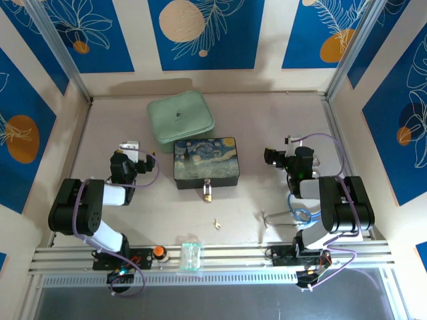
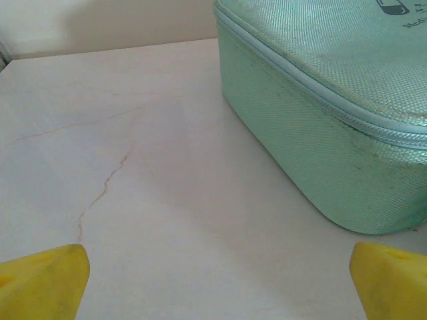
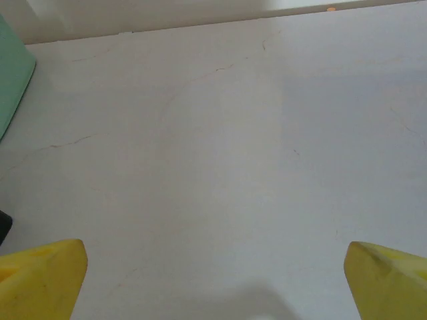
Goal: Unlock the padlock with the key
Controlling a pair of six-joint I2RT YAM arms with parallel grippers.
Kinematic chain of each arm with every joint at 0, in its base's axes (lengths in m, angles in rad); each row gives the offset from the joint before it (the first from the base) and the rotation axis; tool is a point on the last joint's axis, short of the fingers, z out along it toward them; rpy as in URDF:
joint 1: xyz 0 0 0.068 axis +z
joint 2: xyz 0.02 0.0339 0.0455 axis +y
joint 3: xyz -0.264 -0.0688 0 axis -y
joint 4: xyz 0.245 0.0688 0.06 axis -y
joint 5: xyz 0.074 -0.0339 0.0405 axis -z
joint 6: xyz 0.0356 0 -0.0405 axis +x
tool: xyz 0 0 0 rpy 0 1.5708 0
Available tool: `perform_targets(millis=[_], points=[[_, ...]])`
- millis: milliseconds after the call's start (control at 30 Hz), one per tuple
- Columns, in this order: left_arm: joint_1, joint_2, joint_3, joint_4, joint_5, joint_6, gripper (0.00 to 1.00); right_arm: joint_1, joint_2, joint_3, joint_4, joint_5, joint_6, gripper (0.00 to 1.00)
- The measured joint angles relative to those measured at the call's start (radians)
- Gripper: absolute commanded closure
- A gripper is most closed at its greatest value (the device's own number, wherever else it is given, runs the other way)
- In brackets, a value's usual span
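The tiny brass padlock (image 1: 208,194) hangs at the front of the painted box (image 1: 205,162), mid-table. A short way in front of it the small pale key (image 1: 217,223) lies loose on the table. My left gripper (image 1: 129,147) rests left of the box, well away from both. It is open, its yellow fingertips (image 2: 43,280) wide apart over bare table. My right gripper (image 1: 292,142) sits right of the box, also open, its yellow fingertips (image 3: 390,280) spread with nothing between them.
A mint green zip case (image 1: 180,120) stands behind the box and sits close by on the right in the left wrist view (image 2: 333,113). A bent silver wire piece (image 1: 273,220) lies right of the key. A clear plastic box (image 1: 191,257) sits on the front rail.
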Motion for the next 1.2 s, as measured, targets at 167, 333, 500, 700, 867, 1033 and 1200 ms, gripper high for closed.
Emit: perform_targets(millis=[167,333,500,700,867,1033,1200], points=[[0.000,0.000,0.000,-0.008,0.008,0.000,0.01,0.000,0.000,0.000,0.000,-0.008,0.000,0.01],[0.000,0.000,0.000,-0.011,0.010,0.000,0.01,0.000,0.000,0.000,0.000,-0.018,0.000,0.01],[0.000,0.000,0.000,-0.012,0.011,0.000,0.01,-0.003,0.000,0.000,0.000,-0.022,0.000,0.01],[0.000,0.000,0.001,-0.012,0.011,0.000,0.01,-0.003,0.000,0.000,0.000,-0.022,0.000,0.01],[0.000,0.000,0.003,-0.013,0.011,0.000,0.01,-0.003,0.000,0.000,0.000,-0.023,0.000,0.01],[0.000,0.000,0.003,-0.013,0.011,0.000,0.01,-0.003,0.000,0.000,0.000,-0.022,0.000,0.01],[0.000,0.000,0.003,-0.012,0.010,0.000,0.01,-0.003,0.000,0.000,0.000,-0.023,0.000,0.01]])
